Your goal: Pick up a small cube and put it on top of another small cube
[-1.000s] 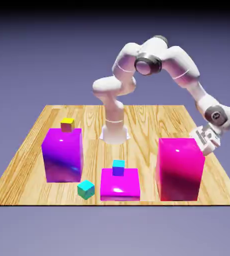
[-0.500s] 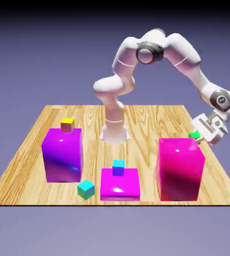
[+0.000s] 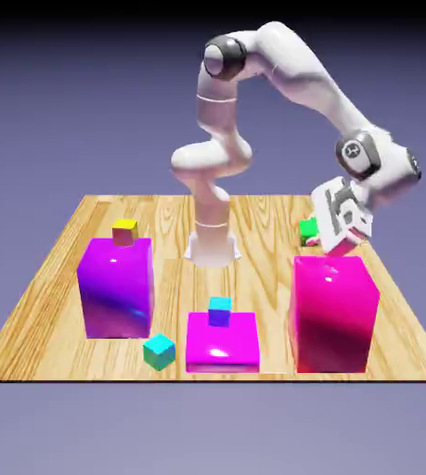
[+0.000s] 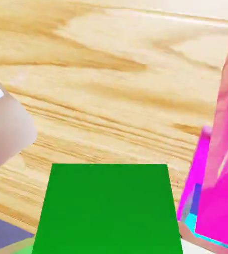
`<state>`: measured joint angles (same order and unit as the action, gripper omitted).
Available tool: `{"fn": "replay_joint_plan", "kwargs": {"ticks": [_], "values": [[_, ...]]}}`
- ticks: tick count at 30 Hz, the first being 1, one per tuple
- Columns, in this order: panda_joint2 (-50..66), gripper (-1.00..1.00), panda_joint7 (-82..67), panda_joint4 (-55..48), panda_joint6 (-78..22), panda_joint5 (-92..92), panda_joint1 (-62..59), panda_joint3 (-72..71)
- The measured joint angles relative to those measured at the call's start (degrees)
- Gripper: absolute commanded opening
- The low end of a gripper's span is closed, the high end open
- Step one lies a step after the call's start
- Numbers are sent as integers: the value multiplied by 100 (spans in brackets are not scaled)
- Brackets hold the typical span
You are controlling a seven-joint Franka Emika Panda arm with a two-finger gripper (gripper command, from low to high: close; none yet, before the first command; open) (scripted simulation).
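The claw (image 3: 320, 243) has the green cube (image 4: 108, 208) pinched; swing too low and it could clip the red-pink block (image 3: 333, 315).

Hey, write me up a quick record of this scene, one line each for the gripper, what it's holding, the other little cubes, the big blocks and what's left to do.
gripper: closed on the green cube
held: green cube, lifted off the table
yellow cube: on the purple block
blue cube: on the low magenta block
teal cube: on the table, between the purple block and the low magenta block, toward the camera
tall pink block: at the exterior view's right
left to do: green cube not yet on another small cube
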<state>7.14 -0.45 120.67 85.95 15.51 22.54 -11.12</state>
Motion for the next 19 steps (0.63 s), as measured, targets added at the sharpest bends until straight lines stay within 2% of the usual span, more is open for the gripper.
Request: {"fn": "replay_joint_plan", "kwargs": {"ticks": [10,12,15,16,19], "values": [[680,-100,2392,112,974,516,-1105,801],[739,-100,2421,116,1046,672,-1010,831],[924,-100,2573,677,1792,860,-1130,939],[965,100,2607,802,1959,902,-1156,963],[904,100,2560,616,1713,854,-1117,927]]}}
